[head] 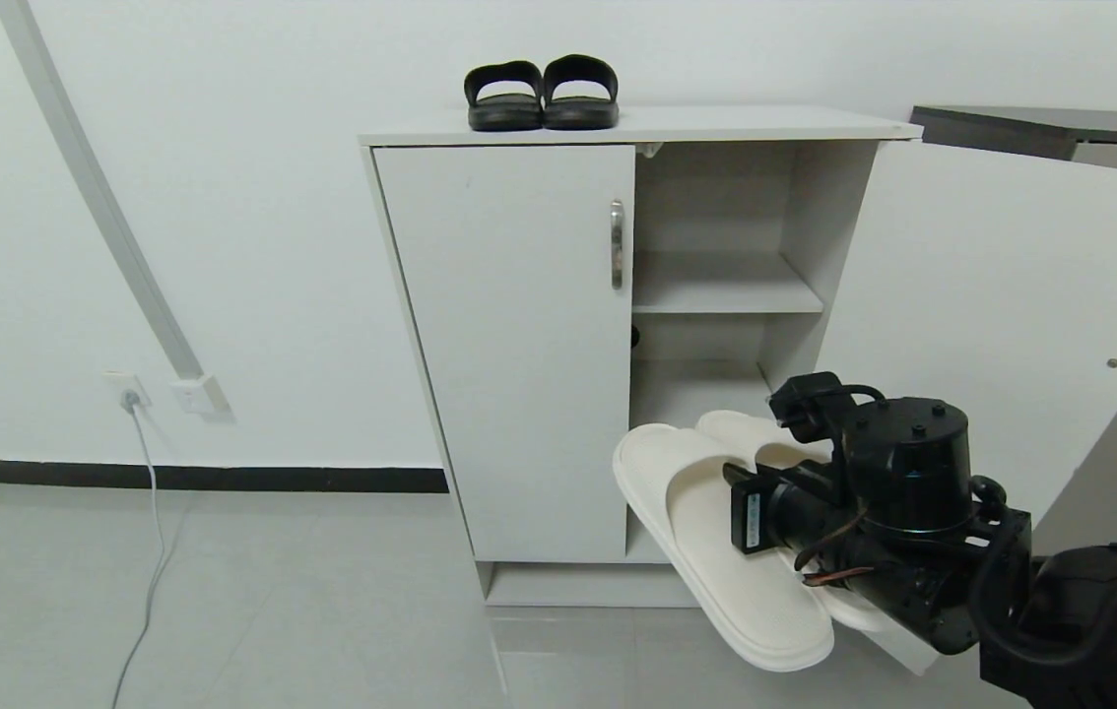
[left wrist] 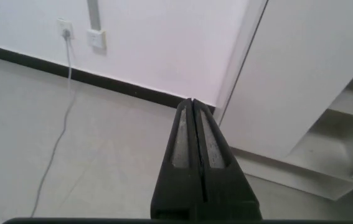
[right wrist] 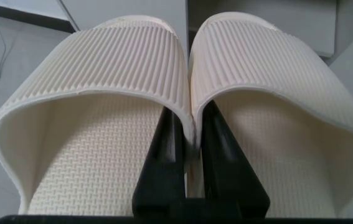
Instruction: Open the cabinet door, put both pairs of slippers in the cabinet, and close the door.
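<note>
Cream ribbed foam slippers [head: 716,551]: one pair, held by right gripper [head: 744,507] just in front of the white two-door cabinet [head: 504,345].

Head view: right door [head: 992,325] is swung wide and the left door [head: 509,394] is shut. The pair's long axis runs from the heels by the wrist to the toes, which point up and left at the lower compartment [head: 696,394]. The toes sit just short of the opening and overlap the shut door's edge. Judgement: the insert is a push along that axis with a slight shift right to clear that edge. The right arm is the only one in position. Black rubber slippers [head: 541,94] sit side by side on the cabinet top, not yet stowed.

Left wrist view: left gripper [left wrist: 193,112] has its fingers pressed together, holding nothing. It hangs over the grey tiled floor [left wrist: 101,162], off the shut-door side.

Right wrist view: right fingers [right wrist: 170,146] are narrow, pinching both inner strap edges between them, with one slipper on each side. The toes point away from the wrist and the grip looks centred.
</note>
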Motion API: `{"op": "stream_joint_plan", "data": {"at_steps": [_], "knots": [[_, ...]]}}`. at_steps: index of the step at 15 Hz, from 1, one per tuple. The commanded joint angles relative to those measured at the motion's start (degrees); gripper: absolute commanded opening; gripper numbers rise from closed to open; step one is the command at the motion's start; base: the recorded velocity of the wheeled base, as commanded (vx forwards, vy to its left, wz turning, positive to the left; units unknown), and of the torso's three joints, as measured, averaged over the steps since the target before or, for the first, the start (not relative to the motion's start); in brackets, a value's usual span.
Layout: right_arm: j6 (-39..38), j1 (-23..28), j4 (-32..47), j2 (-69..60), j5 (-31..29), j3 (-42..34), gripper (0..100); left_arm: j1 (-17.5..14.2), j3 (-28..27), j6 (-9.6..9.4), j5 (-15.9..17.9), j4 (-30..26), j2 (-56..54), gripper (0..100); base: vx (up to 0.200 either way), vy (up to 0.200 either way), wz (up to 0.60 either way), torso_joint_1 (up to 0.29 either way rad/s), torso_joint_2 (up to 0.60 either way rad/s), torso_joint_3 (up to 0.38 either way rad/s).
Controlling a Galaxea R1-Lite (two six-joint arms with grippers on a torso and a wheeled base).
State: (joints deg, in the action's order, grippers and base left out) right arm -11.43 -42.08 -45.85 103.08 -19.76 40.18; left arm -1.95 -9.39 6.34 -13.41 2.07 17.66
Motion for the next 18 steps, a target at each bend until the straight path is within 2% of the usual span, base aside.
{"op": "stream_joint_plan", "data": {"at_steps": [1, 3, 5, 7, 11, 12, 13, 14, 15, 16, 17, 18], "knots": [[0.01, -0.19, -0.03, 0.36, -0.01, -0.01, 0, -1.13, 1.74, -0.10, -0.21, 0.04, -2.90, 0, 0.000, 0.000, 0.00, 0.000, 0.00, 0.000], [0.10, -0.28, -0.03, 0.28, -0.01, -0.10, 0, -2.27, 3.32, -0.19, -0.39, 0.04, -4.92, 0, 0.000, 0.000, 0.00, 0.000, 0.00, 0.000], [0.10, -0.28, -0.12, 0.36, -0.01, -0.19, 0, -3.67, 6.05, -2.74, -0.04, 0.04, -7.47, 0, 0.000, 0.000, 0.00, 0.000, 0.00, 0.000], [0.10, -0.46, -0.12, 0.54, -0.01, -0.19, 0, -3.59, 8.07, -3.88, 0.84, 0.04, -11.07, 0, 0.000, 0.000, 0.00, 0.000, 0.00, 0.000], [0.18, -1.25, -2.05, 2.91, -2.39, 0.60, 0, -3.59, 9.12, -6.34, 7.78, -0.84, -12.65, 0, 0.000, 0.000, 0.00, 0.000, 0.00, 0.000], [0.27, -2.04, -4.16, 5.20, -5.38, 1.22, 0, -3.59, 9.21, -7.57, 12.88, -2.60, -12.57, 0, 0.000, 0.000, 0.00, 0.000, 0.00, 0.000], [0.54, -2.57, -6.09, 7.13, -7.22, 1.48, 0, -3.59, 9.21, -8.27, 15.78, -2.60, -12.57, 0, 0.000, 0.000, 0.00, 0.000, 0.00, 0.000], [1.33, -2.92, -8.99, 9.50, -9.24, 2.18, 0, -3.50, 9.30, -9.24, 15.96, -2.51, -12.57, 0, 0.000, 0.000, 0.00, 0.000, 0.00, 0.000], [2.03, -2.92, -11.81, 11.97, -11.35, 3.33, 0, -1.74, 9.21, -9.42, 16.13, -2.51, -12.92, 0, 0.000, 0.000, 0.00, 0.000, 0.00, 0.000], [2.91, -2.92, -13.74, 13.90, -13.37, 4.56, 0, 4.76, 9.30, -8.71, 16.05, -2.51, -13.53, 0, 0.000, 0.000, 0.00, 0.000, 0.00, 0.000], [3.52, -2.92, -15.06, 15.22, -14.34, 5.26, 0, 5.99, 9.30, -7.92, 15.96, -2.51, -12.74, 0, 0.000, 0.000, 0.00, 0.000, 0.00, 0.000], [3.61, -2.92, -15.32, 15.57, -14.52, 5.35, 0, 5.99, 9.30, -8.01, 15.78, -2.51, -12.74, 0, 0.000, 0.000, 0.00, 0.000, 0.00, 0.000]]}}
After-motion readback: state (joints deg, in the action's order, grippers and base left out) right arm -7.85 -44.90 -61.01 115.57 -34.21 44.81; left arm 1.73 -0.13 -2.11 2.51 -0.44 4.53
